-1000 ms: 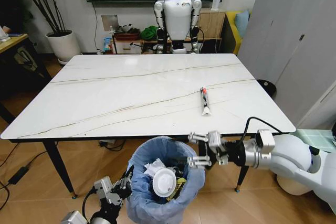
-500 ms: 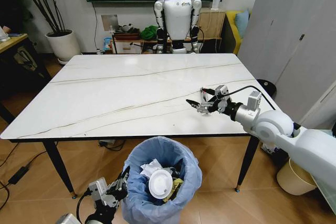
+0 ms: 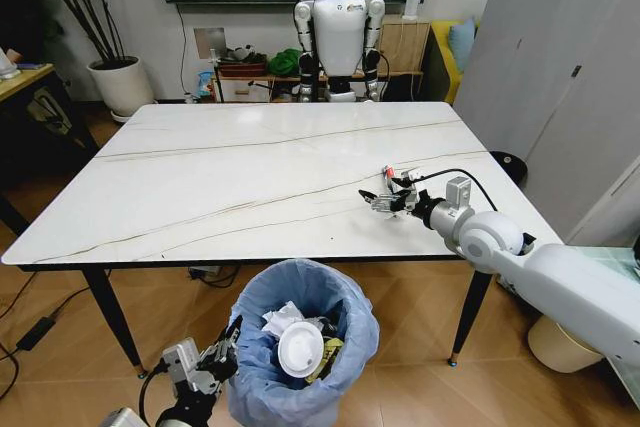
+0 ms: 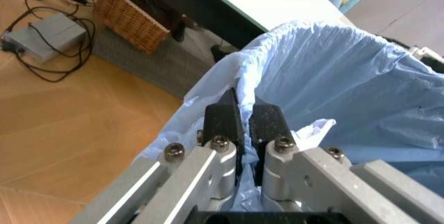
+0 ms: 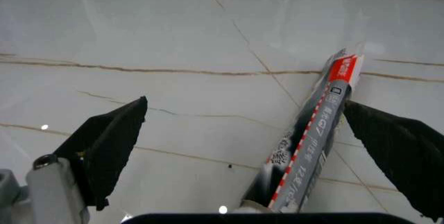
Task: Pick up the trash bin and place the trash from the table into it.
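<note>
Trash bin [image 3: 300, 347], a small round bin lined with a crinkly light-blue plastic bag, stands on the wooden floor [image 3: 60, 367] just in front of the near edge of the table, at the lower middle of the head view. At its left side the left gripper [image 3: 225, 347] reaches up from below; in the left wrist view the left gripper [image 4: 243, 122] has its two black fingers [image 4: 223, 122] pressed close together on the rim of the blue bag, pinching the plastic. Inside the bin lie a white disc [image 3: 300, 349], crumpled white tissues [image 3: 280, 319] and a bit of yellow wrapper [image 3: 328, 355].

Behind the bin spreads the large rectangular table [image 3: 240, 177] with its white marble-look top, thin dark veins and slim black legs. Toward its right near part lies a slim red-black tube [image 3: 391, 187], flat on the top. The right gripper [image 3: 385, 195] is over it, at the end of the white right arm that comes in from the right. In the right wrist view the right gripper [image 5: 250, 130] has its black fingers [image 5: 111, 141] spread wide, one on each side of the tube [image 5: 312, 135], apart from it, with the tube lying slanted on the marble between them
</note>
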Robot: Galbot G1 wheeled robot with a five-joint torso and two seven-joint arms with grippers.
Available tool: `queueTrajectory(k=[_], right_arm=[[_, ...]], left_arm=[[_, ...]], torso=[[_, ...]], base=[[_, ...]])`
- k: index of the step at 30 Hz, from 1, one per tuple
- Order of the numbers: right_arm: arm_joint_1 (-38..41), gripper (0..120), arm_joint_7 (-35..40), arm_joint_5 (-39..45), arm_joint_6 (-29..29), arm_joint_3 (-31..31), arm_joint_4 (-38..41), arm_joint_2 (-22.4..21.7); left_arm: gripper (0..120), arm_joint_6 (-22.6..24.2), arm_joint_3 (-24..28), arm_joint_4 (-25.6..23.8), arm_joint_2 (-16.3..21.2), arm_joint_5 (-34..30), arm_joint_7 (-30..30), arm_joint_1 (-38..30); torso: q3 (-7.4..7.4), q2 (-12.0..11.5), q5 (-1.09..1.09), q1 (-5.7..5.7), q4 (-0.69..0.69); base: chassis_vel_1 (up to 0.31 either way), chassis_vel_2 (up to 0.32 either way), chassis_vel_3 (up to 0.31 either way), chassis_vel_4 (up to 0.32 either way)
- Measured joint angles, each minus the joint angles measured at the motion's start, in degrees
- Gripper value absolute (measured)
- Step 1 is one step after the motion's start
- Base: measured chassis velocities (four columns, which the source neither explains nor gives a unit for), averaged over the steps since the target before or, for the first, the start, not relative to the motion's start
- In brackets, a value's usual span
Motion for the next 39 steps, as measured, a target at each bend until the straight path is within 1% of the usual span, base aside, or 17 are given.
queueTrajectory(k=[15, 16, 17, 19, 20, 21, 22, 23, 26, 27, 28, 31, 32, 33, 36, 38, 39], right_arm=[[-1.2, 99, 0.3, 0.0, -1.4, 0.0, -1.6, -1.0], [-1.2, 96, 0.3, 0.1, -1.4, 0.0, -1.6, -1.0], [-1.2, 90, 0.2, 0.2, -1.4, 0.0, -1.7, -1.0], [-1.2, 88, 0.1, 0.2, -1.4, 0.0, -1.8, -1.0], [-1.1, 80, -0.1, 0.3, -1.4, -0.1, -1.9, -1.0], [-1.1, 79, -0.2, 0.3, -1.4, -0.1, -1.9, -1.0], [-1.0, 72, -0.4, 0.3, -1.4, -0.2, -2.0, -1.0], [-1.0, 72, -0.4, 0.3, -1.4, -0.2, -2.0, -1.0], [-1.1, 58, -0.9, 0.4, -1.3, -0.4, -2.0, -1.0], [-1.1, 55, -1.0, 0.4, -1.3, -0.5, -2.0, -1.0], [-1.1, 55, -1.0, 0.4, -1.3, -0.5, -2.0, -1.0], [-1.2, 39, -1.3, 0.4, -1.2, -0.7, -1.9, -1.1], [-1.2, 35, -1.5, 0.3, -1.1, -0.7, -1.9, -1.2], [-1.2, 35, -1.5, 0.3, -1.1, -0.7, -1.9, -1.2], [-1.3, 22, -1.9, 0.3, -1.0, -0.7, -1.9, -1.5], [-1.3, 19, -2.0, 0.2, -0.9, -0.7, -1.9, -1.5], [-1.3, 12, -2.2, 0.2, -0.8, -0.7, -1.9, -1.7]], left_arm=[[0, 0.1, -0.2, 0.5, 0.6, -1.1, -0.2, -0.5], [0, 0.1, -0.2, 0.5, 0.6, -1.1, -0.2, -0.5], [0, 0.1, -0.2, 0.5, 0.6, -1.2, -0.2, -0.6], [0, 0.1, -0.2, 0.5, 0.7, -1.2, -0.2, -0.6], [0, 0.1, -0.3, 0.5, 0.7, -1.3, -0.3, -0.6], [0, 0.1, -0.3, 0.5, 0.7, -1.3, -0.3, -0.6], [0, 0.1, -0.3, 0.5, 0.7, -1.3, -0.3, -0.6], [0, 0.1, -0.3, 0.5, 0.7, -1.3, -0.3, -0.6], [0, 0.1, -0.4, 0.5, 0.8, -1.4, -0.3, -0.6], [0, 0.1, -0.4, 0.5, 0.8, -1.5, -0.3, -0.6], [0, 0.1, -0.4, 0.5, 0.8, -1.5, -0.3, -0.6], [0, 0.1, -0.5, 0.5, 0.8, -1.6, -0.3, -0.7], [0, 0.1, -0.5, 0.5, 0.8, -1.6, -0.3, -0.7], [0, 0.1, -0.5, 0.5, 0.8, -1.6, -0.3, -0.7], [0, 0.1, -0.5, 0.5, 0.9, -1.6, -0.4, -0.8], [0, 0.1, -0.5, 0.6, 0.9, -1.6, -0.4, -0.8], [0, 0.1, -0.5, 0.6, 1.0, -1.7, -0.4, -0.8]], torso=[[0.0, 0.0, 0.0, -0.01, 0.0], [0.0, 0.0, 0.0, -0.01, 0.0], [0.0, 0.0, 0.0, -0.01, 0.01], [0.0, 0.0, 0.0, -0.01, 0.01], [0.0, 0.0, 0.0, -0.01, 0.01], [-0.01, 0.0, -0.01, -0.01, 0.01], [-0.01, 0.0, 0.0, -0.01, 0.01], [-0.01, 0.0, 0.0, -0.01, 0.01], [-0.01, 0.0, 0.0, -0.01, 0.01], [-0.01, 0.0, 0.0, -0.01, 0.01], [-0.01, 0.0, 0.0, -0.01, 0.01], [-0.01, 0.0, -0.01, -0.01, 0.01], [-0.01, 0.0, 0.0, -0.01, 0.01], [-0.01, 0.0, 0.0, -0.01, 0.01], [-0.01, 0.0, -0.01, -0.01, 0.0], [-0.01, 0.0, 0.0, -0.01, 0.01], [-0.01, 0.0, -0.01, -0.01, 0.01]], base=[[0.0, 0.0, 0.0, 0.0], [0.0, 0.0, 0.0, 0.0], [0.0, 0.0, 0.0, 0.0], [0.0, 0.0, 0.0, 0.0], [0.0, 0.0, 0.0, 0.0], [0.0, 0.0, 0.0, 0.0], [0.0, 0.0, 0.0, 0.0], [0.0, 0.0, 0.0, 0.0], [0.0, 0.0, 0.0, 0.0], [0.0, 0.0, 0.0, 0.0], [0.0, 0.0, 0.0, 0.0], [0.0, 0.0, 0.0, 0.0], [0.0, 0.0, 0.0, 0.0], [0.0, 0.0, 0.0, 0.0], [0.0, 0.0, 0.0, 0.0], [0.0, 0.0, 0.0, 0.0], [0.0, 0.0, 0.0, 0.0]])
